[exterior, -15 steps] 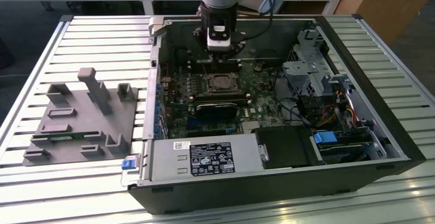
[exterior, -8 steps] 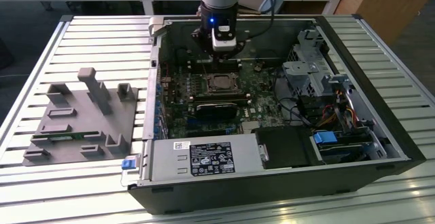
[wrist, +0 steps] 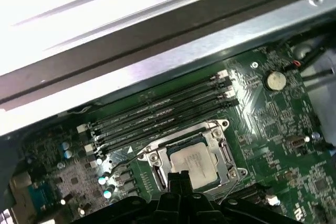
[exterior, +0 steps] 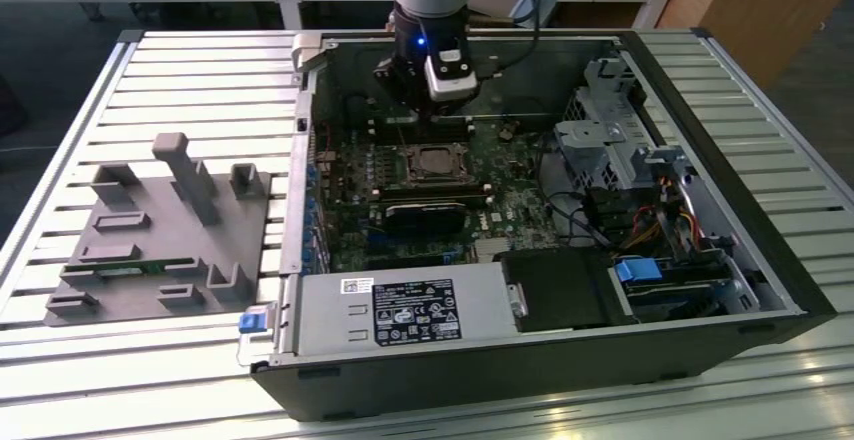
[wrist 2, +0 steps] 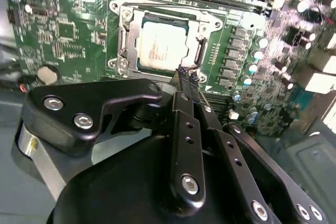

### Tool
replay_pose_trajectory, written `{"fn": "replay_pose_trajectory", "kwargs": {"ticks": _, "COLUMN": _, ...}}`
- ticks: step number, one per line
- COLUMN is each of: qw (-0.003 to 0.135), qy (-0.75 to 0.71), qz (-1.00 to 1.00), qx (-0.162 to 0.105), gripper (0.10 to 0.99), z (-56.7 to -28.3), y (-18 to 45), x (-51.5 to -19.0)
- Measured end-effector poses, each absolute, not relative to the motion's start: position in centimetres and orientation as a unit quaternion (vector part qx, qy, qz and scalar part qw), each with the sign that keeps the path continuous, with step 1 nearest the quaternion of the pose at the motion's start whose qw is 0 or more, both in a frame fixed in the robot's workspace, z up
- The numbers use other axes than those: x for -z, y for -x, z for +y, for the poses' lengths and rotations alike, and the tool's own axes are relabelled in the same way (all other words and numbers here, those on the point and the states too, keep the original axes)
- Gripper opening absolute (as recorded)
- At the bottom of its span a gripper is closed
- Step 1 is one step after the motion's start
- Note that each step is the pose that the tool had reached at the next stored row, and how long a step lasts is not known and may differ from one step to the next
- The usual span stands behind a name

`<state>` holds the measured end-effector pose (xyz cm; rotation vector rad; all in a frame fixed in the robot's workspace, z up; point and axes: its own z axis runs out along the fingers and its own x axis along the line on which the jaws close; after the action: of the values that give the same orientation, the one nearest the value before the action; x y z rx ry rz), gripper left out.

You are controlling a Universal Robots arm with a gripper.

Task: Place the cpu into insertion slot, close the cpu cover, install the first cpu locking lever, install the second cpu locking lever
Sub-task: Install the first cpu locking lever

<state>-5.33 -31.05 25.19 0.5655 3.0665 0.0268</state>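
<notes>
The black two-fingered gripper (wrist 2: 187, 73) hung low inside the open black computer case (exterior: 534, 360), which lay on its side on the slatted silver metal table (exterior: 200, 80) so that the green motherboard (wrist 2: 63, 30) faced upward and could be reached from above. Its fingers were drawn together to a narrow point, and nothing could be seen between them. That thin closed tip suits pushing or hooking a small part better than carrying one.

The small flat square cpu with a pale silver-beige face (wrist 2: 160, 45) was not in the gripper. It lay flat in the square dark insertion slot with its silvery rim (wrist 2: 197, 51), near the middle of the motherboard, with the long black memory slots (wrist: 163, 111) running between it and the case's side wall. The thin silvery square cpu cover with a cut-out centre (wrist 2: 168, 15) appeared to lie down around the chip, whose face showed through the opening. By that reading the chip was seated and the cover was closed over its edges to keep it pressed in.

In both wrist views the fingertips stood just beside one edge of the cover, at the socket's rim. A thin bright wire lever (wrist: 157, 146) ran along another side of the socket, and whether it was latched could not be told.

A grey moulded fixture with upright posts (exterior: 160, 230) sat on the table near the edge at the exterior view's left, right beside the case, probably to hold parts
</notes>
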Motion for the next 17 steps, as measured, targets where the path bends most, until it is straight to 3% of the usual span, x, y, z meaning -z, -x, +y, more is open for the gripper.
{"fn": "replay_pose_trajectory", "kwargs": {"ticks": 17, "qw": 0.010, "qy": -0.040, "qz": 0.999, "qx": -0.010, "gripper": 0.106, "z": -31.05, "y": 5.72, "x": -25.03}}
